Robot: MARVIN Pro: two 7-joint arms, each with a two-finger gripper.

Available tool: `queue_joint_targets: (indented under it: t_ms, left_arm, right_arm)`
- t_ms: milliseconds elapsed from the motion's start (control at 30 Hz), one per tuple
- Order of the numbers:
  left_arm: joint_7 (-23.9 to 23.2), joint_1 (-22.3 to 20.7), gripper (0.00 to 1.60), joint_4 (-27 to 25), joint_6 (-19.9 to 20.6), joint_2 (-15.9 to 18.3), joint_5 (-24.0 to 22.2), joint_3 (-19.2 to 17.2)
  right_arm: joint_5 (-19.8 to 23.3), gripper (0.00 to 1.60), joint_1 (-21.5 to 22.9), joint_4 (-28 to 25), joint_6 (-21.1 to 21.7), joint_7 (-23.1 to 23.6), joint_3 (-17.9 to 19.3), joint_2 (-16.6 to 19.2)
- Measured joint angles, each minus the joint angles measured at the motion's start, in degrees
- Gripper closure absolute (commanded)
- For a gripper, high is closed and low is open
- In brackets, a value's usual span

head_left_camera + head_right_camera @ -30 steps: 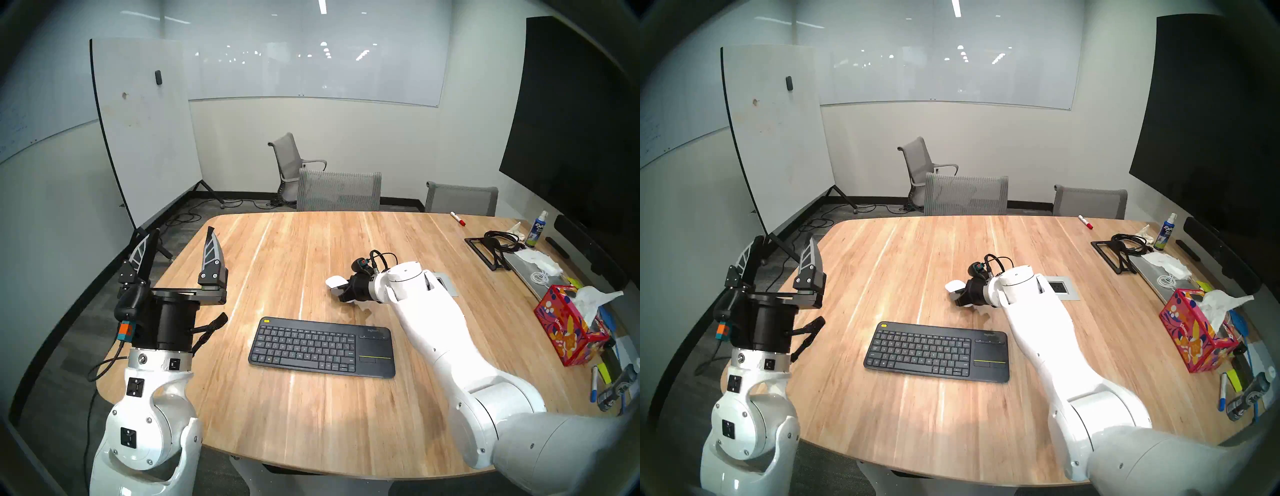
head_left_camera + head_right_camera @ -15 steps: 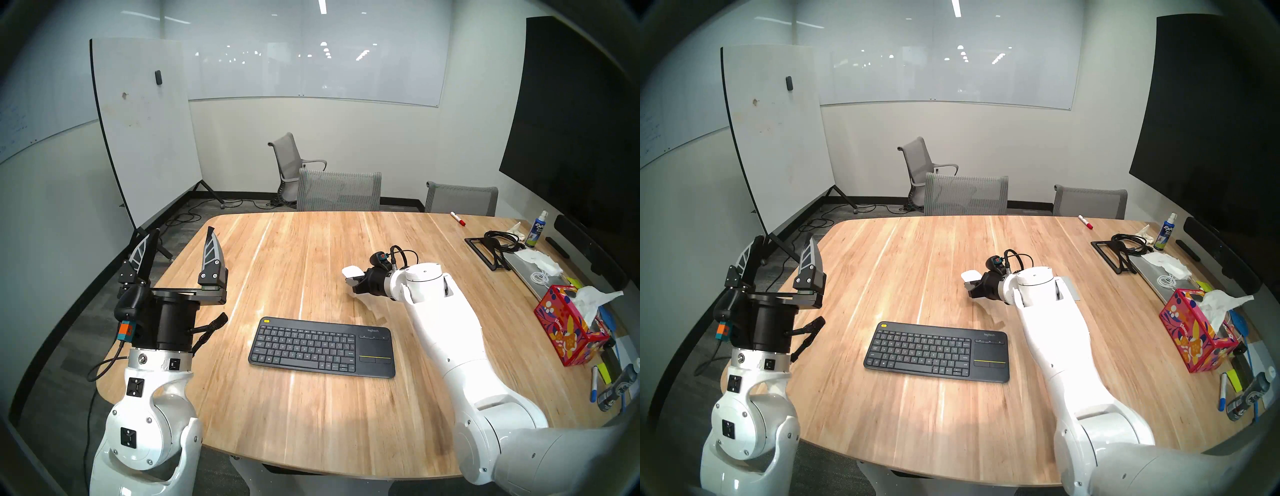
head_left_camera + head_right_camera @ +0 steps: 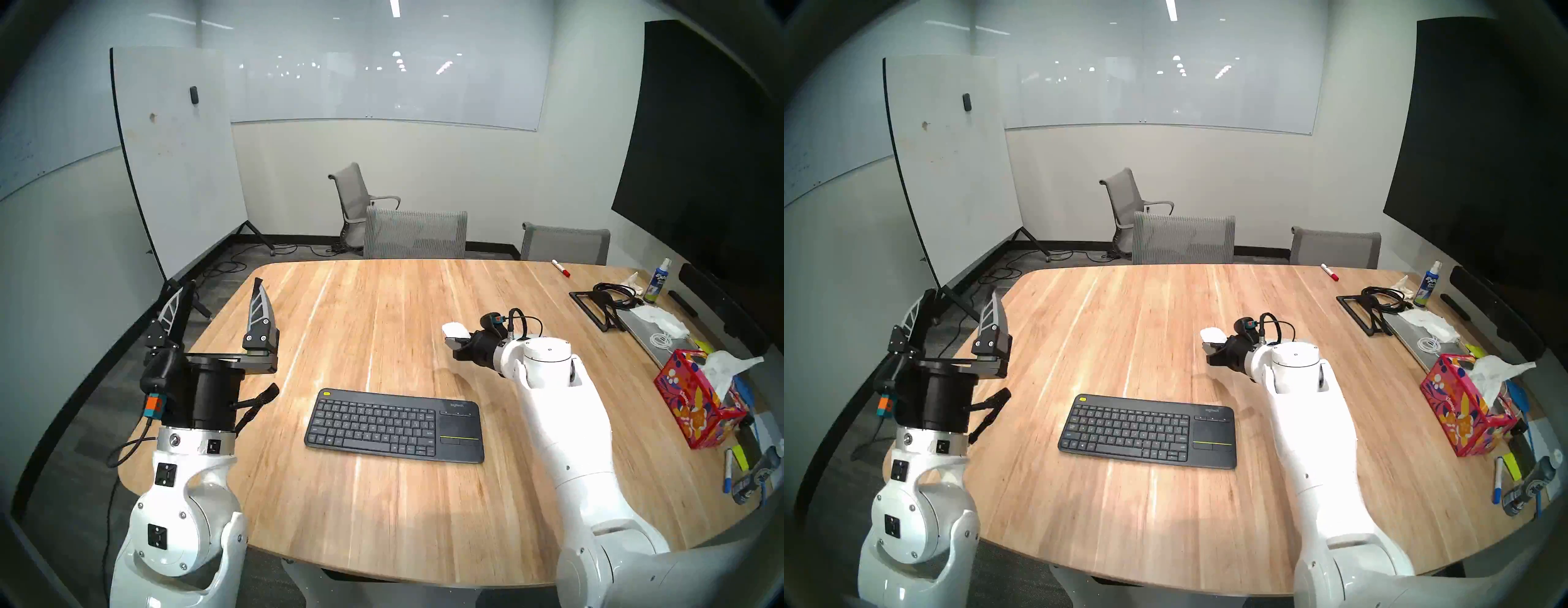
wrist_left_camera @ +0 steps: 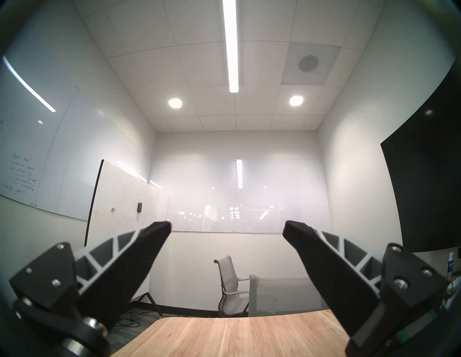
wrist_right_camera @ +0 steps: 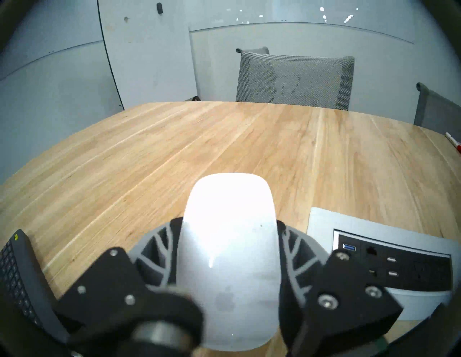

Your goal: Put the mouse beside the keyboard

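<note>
My right gripper (image 3: 458,342) (image 3: 1214,346) is shut on the glossy white mouse (image 3: 453,330) (image 3: 1212,334) and holds it above the table, behind the keyboard's right end. In the right wrist view the mouse (image 5: 229,249) sits between the two fingers (image 5: 159,249). The dark grey keyboard (image 3: 394,424) (image 3: 1149,430) lies flat at the table's middle front; its left end shows in the right wrist view (image 5: 17,269). My left gripper (image 3: 220,303) (image 3: 958,314) (image 4: 227,229) is open and empty, pointing up at the table's left edge.
A grey power outlet panel (image 5: 389,256) is set in the table under my right wrist. At the right edge stand a red tissue box (image 3: 700,403), a spray bottle (image 3: 655,280), a black stand with cables (image 3: 602,301), a red marker (image 3: 560,268) and pens (image 3: 734,467). Grey chairs (image 3: 415,233) stand behind.
My right gripper has carried the mouse to the right and slightly up, from behind the keyboard's middle to behind its right end. The left arm has not moved.
</note>
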Motion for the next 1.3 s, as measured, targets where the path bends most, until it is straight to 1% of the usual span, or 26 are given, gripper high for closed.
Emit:
queue_joint_targets:
  t_ms: [300, 367, 533, 600, 733, 1067, 1300]
  left_arm:
    - [0.0, 0.0, 0.00, 0.0, 0.0, 0.0, 0.0, 0.0]
    - [0.0, 0.0, 0.00, 0.0, 0.0, 0.0, 0.0, 0.0]
    - [0.0, 0.0, 0.00, 0.0, 0.0, 0.0, 0.0, 0.0]
    - [0.0, 0.0, 0.00, 0.0, 0.0, 0.0, 0.0, 0.0]
    - [0.0, 0.0, 0.00, 0.0, 0.0, 0.0, 0.0, 0.0]
    - [0.0, 0.0, 0.00, 0.0, 0.0, 0.0, 0.0, 0.0]
    - [0.0, 0.0, 0.00, 0.0, 0.0, 0.0, 0.0, 0.0]
  right_arm:
    - [0.9, 1.60, -5.3, -6.3, -0.2, -1.1, 4.1, 0.0]
    - [1.1, 1.60, -7.2, -8.5, -0.2, -1.6, 5.2, -0.2]
    - [1.2, 1.60, -9.8, -11.9, 0.0, -2.3, 6.3, -0.7]
    - [1.2, 1.60, -10.3, -12.6, 0.1, -2.5, 6.5, -0.9]
    - [1.2, 1.60, -12.5, -15.6, 0.7, -3.3, 6.8, -1.7]
    - [0.1, 1.60, -17.4, -22.5, 4.0, -6.9, 7.0, -4.0]
    - [-1.2, 1.60, -20.0, -25.0, 5.3, -9.1, 7.0, -5.5]
